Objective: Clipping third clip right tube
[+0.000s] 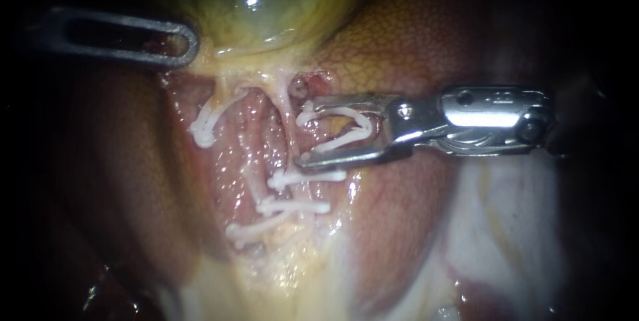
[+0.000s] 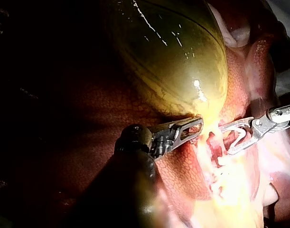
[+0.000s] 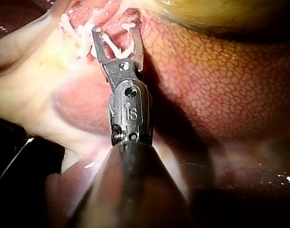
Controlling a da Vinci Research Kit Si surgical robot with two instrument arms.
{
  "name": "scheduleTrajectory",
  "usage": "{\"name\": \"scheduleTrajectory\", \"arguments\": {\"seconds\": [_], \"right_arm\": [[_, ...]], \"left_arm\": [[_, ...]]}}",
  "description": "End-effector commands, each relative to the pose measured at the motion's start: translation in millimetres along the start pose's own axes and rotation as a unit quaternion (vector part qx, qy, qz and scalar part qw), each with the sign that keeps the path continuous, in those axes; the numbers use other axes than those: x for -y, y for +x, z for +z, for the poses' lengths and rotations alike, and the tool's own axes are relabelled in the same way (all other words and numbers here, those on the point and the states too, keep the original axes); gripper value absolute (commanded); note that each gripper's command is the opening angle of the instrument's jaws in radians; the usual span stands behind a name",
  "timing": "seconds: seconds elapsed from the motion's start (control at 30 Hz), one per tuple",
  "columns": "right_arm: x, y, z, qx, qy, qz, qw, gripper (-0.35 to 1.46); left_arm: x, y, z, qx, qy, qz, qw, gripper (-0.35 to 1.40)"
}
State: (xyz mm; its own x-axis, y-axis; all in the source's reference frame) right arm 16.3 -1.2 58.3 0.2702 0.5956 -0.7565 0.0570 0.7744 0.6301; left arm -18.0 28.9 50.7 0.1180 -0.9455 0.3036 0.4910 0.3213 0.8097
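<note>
The pale right tube (image 1: pixel 286 104) runs down from the green gallbladder (image 1: pixel 266 8). My right instrument (image 1: pixel 305 133) comes in from the right, its jaws spread wide and holding an open white clip (image 1: pixel 365 126) between them. The jaw tips sit at the tube's right side, with the clip's mouth facing it. Below them, two white clips (image 1: pixel 306 176) cross the same strand. My left instrument (image 1: pixel 190 44) grips the gallbladder at its neck, upper left. In the right wrist view the right instrument (image 3: pixel 116 27) holds the clip just short of the clipped tissue.
Another white clip (image 1: pixel 203 128) sits on the left tube. Reddish-brown liver (image 1: pixel 413 48) surrounds the dissected bed. Pale fatty tissue (image 1: pixel 506 228) lies at the lower right. In the left wrist view the left instrument (image 2: pixel 194 128) holds tissue under the gallbladder (image 2: pixel 173 52), opposite my right instrument (image 2: pixel 225 140).
</note>
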Motion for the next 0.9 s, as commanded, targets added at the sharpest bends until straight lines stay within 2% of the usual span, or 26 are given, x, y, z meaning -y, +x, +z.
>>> {"name": "scheduleTrajectory", "arguments": {"seconds": [0.03, 0.17, 0.5, 0.67, 0.9], "right_arm": [[0.1, 0.1, 0.4, -0.012, 0.006, 0.008, 0.9999, 0.45], [-0.1, 0.5, 1.5, -0.048, 0.034, 0.025, 0.9980, 0.45], [-0.3, 1.3, 3.3, -0.106, 0.070, 0.027, 0.9915, 0.44], [0.0, 2.3, 3.6, -0.126, 0.080, 0.029, 0.9884, 0.42], [0.6, 4.5, 3.1, -0.137, 0.084, 0.039, 0.9863, 0.41]], "left_arm": [[0.0, 0.0, 0.0, 0.000, 0.000, 0.000, 1.0000, -0.35], [0.0, 0.0, 0.0, 0.000, 0.000, 0.000, 1.0000, -0.35], [0.0, 0.0, 0.0, 0.000, 0.000, 0.000, 1.0000, -0.35], [0.0, 0.0, 0.0, 0.000, 0.000, 0.000, 1.0000, -0.35], [0.0, 0.0, 0.0, 0.000, 0.000, 0.000, 1.0000, -0.35]]}}
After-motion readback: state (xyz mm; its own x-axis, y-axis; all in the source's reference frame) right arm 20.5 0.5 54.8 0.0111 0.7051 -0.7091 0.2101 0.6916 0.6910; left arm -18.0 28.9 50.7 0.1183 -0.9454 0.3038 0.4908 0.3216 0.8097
